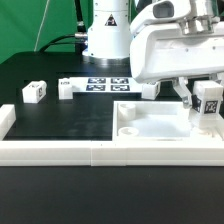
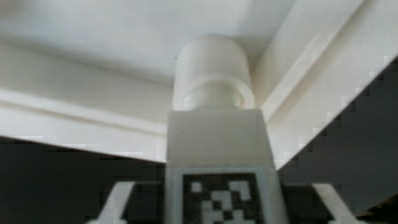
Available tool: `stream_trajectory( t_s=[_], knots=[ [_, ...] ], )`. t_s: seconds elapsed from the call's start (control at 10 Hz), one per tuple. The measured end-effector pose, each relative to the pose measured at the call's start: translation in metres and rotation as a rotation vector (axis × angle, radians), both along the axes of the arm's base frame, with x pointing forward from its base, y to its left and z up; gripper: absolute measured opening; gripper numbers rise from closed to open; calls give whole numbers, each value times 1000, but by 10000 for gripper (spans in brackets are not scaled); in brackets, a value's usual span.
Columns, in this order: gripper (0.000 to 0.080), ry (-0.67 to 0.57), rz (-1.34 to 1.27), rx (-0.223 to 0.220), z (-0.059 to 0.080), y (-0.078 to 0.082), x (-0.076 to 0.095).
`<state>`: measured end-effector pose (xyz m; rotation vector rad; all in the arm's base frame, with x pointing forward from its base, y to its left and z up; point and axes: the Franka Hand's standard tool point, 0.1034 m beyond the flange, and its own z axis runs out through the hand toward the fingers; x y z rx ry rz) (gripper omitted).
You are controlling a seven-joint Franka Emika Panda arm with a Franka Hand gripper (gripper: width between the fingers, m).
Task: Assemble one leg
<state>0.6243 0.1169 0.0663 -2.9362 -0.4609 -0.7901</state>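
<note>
Above the black table (image 1: 60, 120), before a green curtain (image 1: 30, 25), the end effector (image 1: 205, 98) pinches 1 leg (image 1: 208, 109).

No readable text, only black-and-white square tags (image 2: 221, 198) on the leg (image 1: 207, 103) and marker board (image 1: 100, 84)

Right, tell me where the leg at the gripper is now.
In the exterior view the leg is on the right side, held in the gripper at the right end of the large white panel.
</note>
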Motion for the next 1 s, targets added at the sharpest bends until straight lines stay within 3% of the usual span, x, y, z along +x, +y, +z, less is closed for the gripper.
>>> stream_trajectory(
  t_s=[0.6, 0.7, 0.8, 0.9, 1.0],
  knots=[
    [287, -22, -4, 7, 0, 4, 1],
    [471, -22, -4, 7, 0, 4, 1],
    [471, -22, -4, 7, 0, 4, 1],
    [612, -22, -4, 7, 0, 4, 1],
    [612, -22, -4, 7, 0, 4, 1]
  ],
)
